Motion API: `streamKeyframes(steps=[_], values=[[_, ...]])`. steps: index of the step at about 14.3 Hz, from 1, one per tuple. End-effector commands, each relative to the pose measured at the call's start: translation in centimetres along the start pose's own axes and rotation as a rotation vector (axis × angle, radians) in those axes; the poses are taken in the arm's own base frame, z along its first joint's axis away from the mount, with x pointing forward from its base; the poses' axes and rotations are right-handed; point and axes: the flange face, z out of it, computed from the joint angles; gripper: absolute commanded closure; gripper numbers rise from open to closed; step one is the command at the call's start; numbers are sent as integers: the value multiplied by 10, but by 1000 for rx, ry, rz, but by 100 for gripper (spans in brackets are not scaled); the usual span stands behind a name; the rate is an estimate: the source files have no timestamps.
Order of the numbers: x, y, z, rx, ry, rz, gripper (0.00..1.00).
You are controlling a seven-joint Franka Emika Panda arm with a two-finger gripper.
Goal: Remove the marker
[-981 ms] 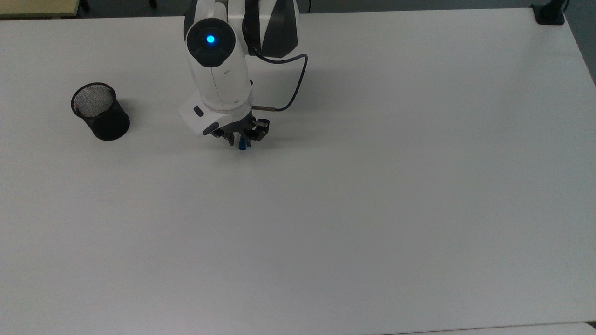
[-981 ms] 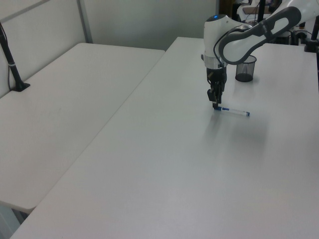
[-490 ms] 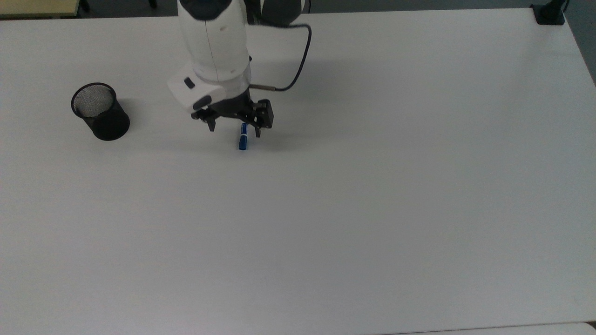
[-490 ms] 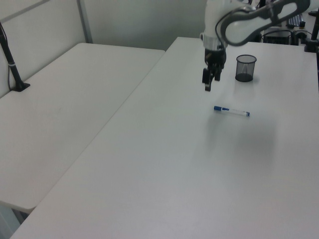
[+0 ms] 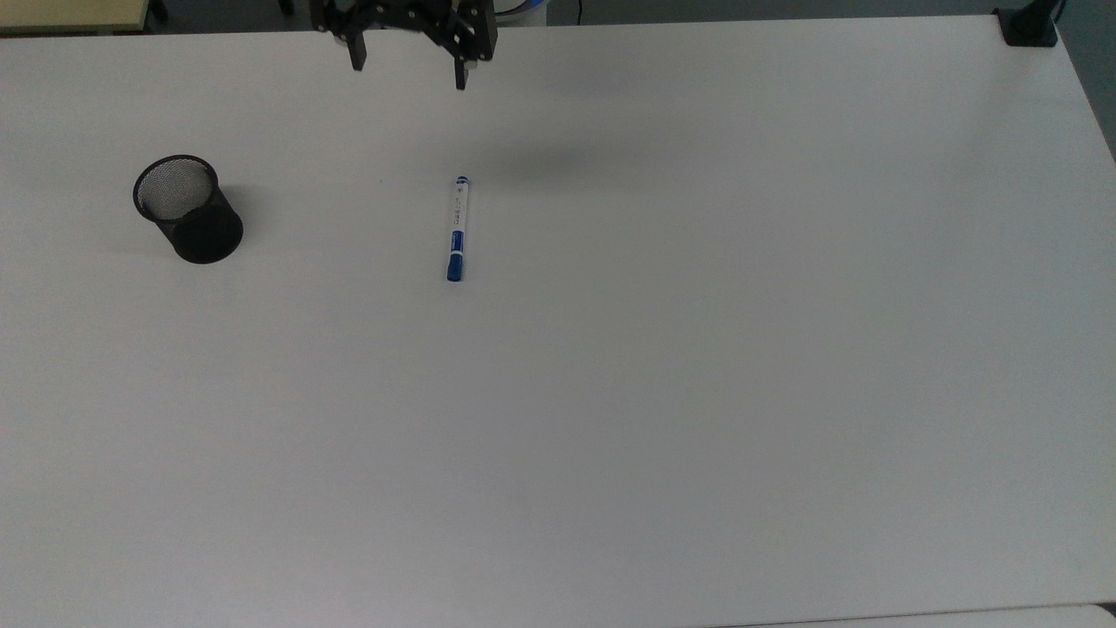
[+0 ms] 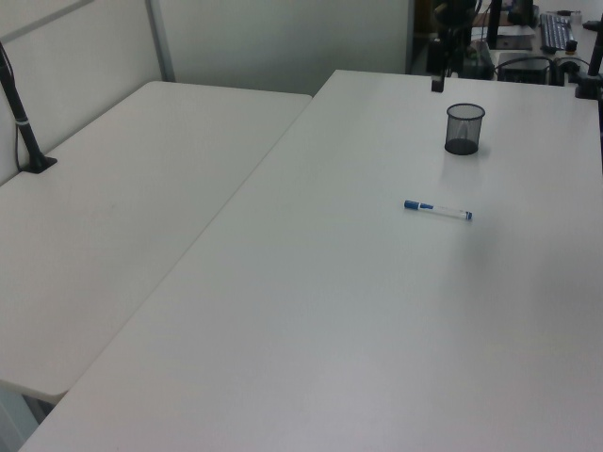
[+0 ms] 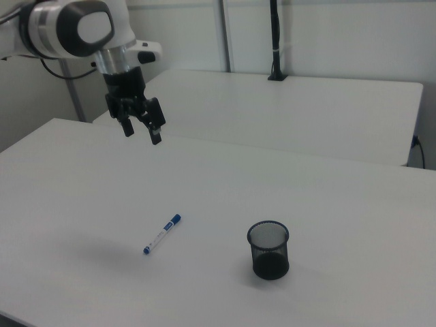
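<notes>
The arm (image 7: 75,27) has glossy white shells with dark grey joint bands and a round pale cap. A black cable loops behind it. Below its white wrist sits the black gripper (image 7: 142,131), with two slim black fingers (image 7: 156,133).

The light was soft and even, and it seemed to come from above. The white table (image 5: 697,392) looked bright but had no hard glare. A faint gray shadow lay on it above the marker (image 5: 457,228) in the top view. The cup (image 5: 187,209) cast a small soft shadow. All the pictures looked a little grainy.
</notes>
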Motion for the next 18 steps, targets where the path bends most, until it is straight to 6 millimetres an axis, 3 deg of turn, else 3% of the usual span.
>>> streamKeyframes(steps=[1,4,8,18], values=[[-24,4,-21,-2,-37,23,0],[-25,11,-24,3,-27,-30,0],[1,33,-27,11,98,-88,0],[1,29,-26,137,90,-48,0]])
